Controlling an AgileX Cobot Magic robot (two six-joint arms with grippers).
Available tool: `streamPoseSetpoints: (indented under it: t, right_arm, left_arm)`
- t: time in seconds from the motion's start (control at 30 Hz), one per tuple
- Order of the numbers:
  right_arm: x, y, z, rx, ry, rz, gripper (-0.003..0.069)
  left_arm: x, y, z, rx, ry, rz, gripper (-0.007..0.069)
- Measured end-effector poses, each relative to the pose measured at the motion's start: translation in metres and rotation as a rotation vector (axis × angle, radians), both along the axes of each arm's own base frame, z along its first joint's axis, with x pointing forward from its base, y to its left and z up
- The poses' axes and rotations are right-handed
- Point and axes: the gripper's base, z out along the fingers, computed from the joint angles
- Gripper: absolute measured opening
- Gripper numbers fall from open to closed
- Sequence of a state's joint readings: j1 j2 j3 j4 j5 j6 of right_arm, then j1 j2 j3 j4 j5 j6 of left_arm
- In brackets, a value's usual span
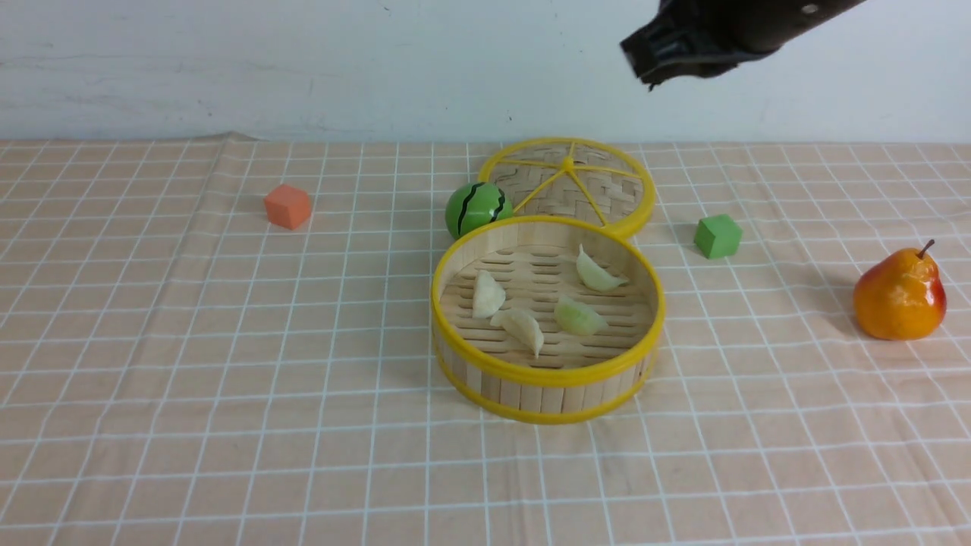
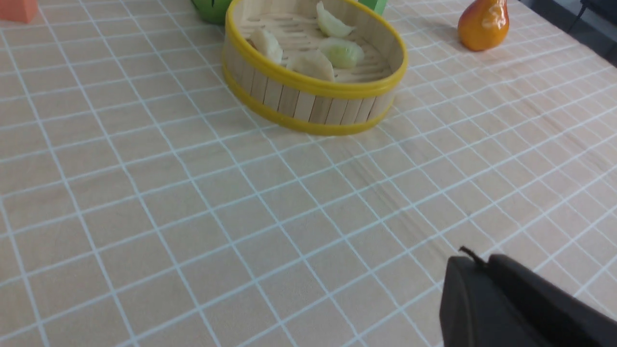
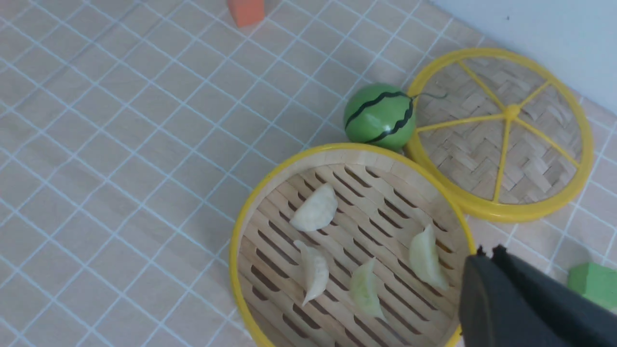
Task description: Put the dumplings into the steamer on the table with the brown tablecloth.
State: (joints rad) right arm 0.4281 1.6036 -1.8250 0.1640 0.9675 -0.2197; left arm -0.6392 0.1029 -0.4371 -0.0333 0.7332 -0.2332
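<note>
We are starting at the right gripper (image 1: pixel 645 70), and its jaws are pressing together with nothing between them, hanging high above the back of the table (image 1: pixel 227 470) and clear of everything. Down from there, the steamer (image 1: pixel 546 377) is sitting below those jaws and a little to the left, and the wrist camera is looking almost straight into it. The left gripper (image 2: pixel 470 260) is also showing closed and empty, high over bare brown tablecloth (image 2: pixel 144 202), with the steamer well apart from it across the grid, so we are judging the right arm the nearer one. Inside the basket we are counting all four of the dumplings (image 1: pixel 579 316) lying flat on the slatted floor, the cream-white pair towards the left side, the pale green pair towards the right. Their long axes are pointing every which way, none leaning on the wall. We are seeing no dumpling out on the cloth, so we are reading the loading as done and the coming move as a pull-away, not another grasp. Further out, the lid (image 1: pixel 576 182) is lying flat just behind the steamer, and the pear (image 1: pixel 899 296) is standing well off to the right
</note>
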Motion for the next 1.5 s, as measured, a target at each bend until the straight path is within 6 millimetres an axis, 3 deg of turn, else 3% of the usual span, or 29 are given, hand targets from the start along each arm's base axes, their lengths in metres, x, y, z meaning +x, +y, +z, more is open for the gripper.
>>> streamPoseSetpoints:
  t: [0.07,0.13,0.33,0.37,0.57,0.77,1.03,1.5]
  right_arm:
    - [-0.021,-0.010,0.003,0.009,-0.015,-0.004,-0.0019]
    - [-0.030,-0.014,0.001,0.014,-0.021,-0.007,-0.0019]
    - [-0.083,-0.039,-0.019,0.059,-0.089,-0.033,-0.0017]
    - [-0.104,-0.049,-0.021,0.087,-0.131,-0.040,-0.0015]
    - [-0.167,-0.078,-0.039,0.188,-0.244,-0.058,-0.0012]
    - [-0.207,-0.096,-0.057,0.232,-0.289,-0.058,-0.0010]
    - [-0.235,-0.108,-0.053,0.270,-0.366,-0.052,-0.0003]
    - [-0.238,-0.109,-0.053,0.272,-0.366,-0.050,0.0008]
  left_arm:
    - [-0.001,0.001,0.000,-0.007,-0.011,0.000,0.0035]
    - [-0.001,0.001,0.000,-0.006,-0.011,0.001,0.0036]
    - [-0.001,0.001,0.000,-0.006,-0.012,0.001,0.0038]
    - [-0.001,0.001,0.000,-0.006,-0.012,0.001,0.0038]
    - [-0.001,0.001,0.000,-0.006,-0.012,0.001,0.0043]
    - [-0.001,0.001,0.000,-0.006,-0.012,0.001,0.0055]
    - [-0.001,0.001,0.000,-0.006,-0.012,0.001,0.0057]
    - [-0.001,0.001,0.000,-0.006,-0.012,0.001,0.0057]
